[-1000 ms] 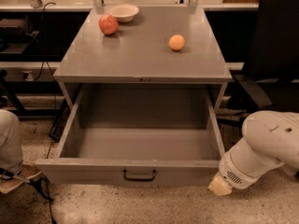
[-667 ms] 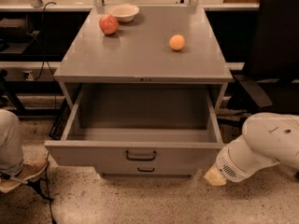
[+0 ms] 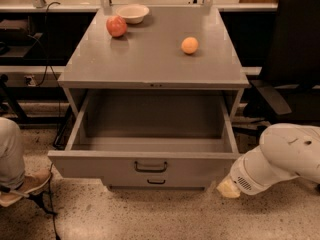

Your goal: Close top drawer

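The top drawer (image 3: pixel 150 166) of the grey metal cabinet (image 3: pixel 152 59) stands pulled far out, and its inside is bare. Its flat front faces me with a small dark loop handle (image 3: pixel 150 167) at the centre. My white arm (image 3: pixel 280 161) comes in from the lower right. The gripper (image 3: pixel 226 188) at its end sits low, right against the right end of the drawer front, near the floor. A lower drawer's handle (image 3: pixel 156 181) shows just beneath the top drawer's front.
On the cabinet top are a red apple (image 3: pixel 116 26), a white bowl (image 3: pixel 132 13) and an orange (image 3: pixel 189 45). A black chair (image 3: pixel 295 59) stands to the right. A person's leg and shoe (image 3: pixel 15 184) are at the left, with cables on the floor.
The top drawer has slid partly inward, so a lower drawer's handle now shows beneath it. My arm and gripper moved up and left with the drawer front's right end.
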